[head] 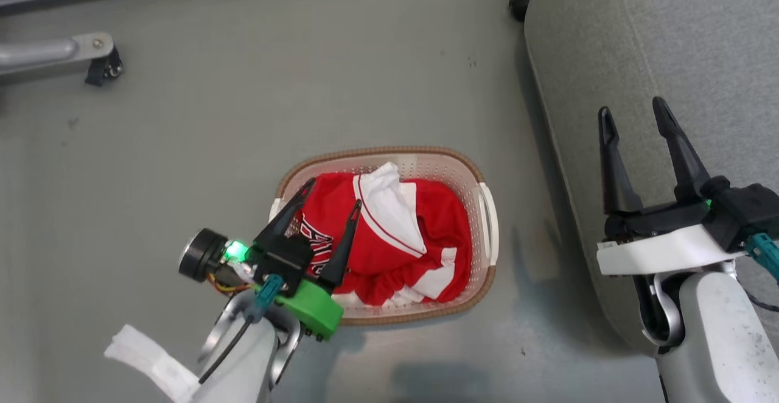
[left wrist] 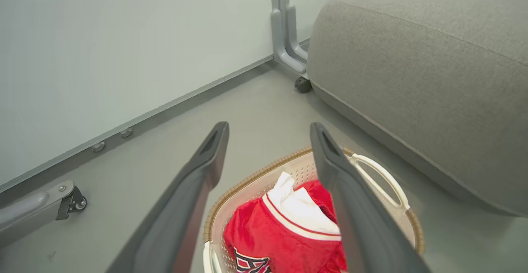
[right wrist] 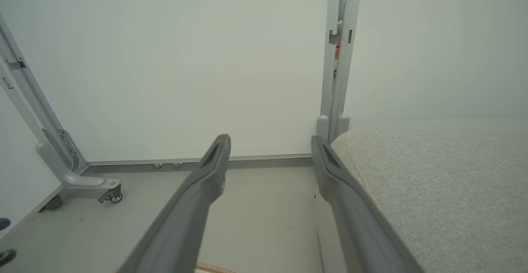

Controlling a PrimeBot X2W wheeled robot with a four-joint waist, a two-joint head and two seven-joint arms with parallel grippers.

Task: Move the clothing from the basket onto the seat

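Head view, lower centre: my open left pincer is hovering over the clothing; likely soft, light; I am targeting a raised fold.

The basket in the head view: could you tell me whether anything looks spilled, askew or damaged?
Nothing stands out. The basket sits upright on the floor beside the seat, with the clothing crumpled inside, none spilled.

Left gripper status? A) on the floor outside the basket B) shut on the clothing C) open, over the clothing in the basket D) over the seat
C: in the head view the left gripper has its fingers spread over the red clothing inside the basket.
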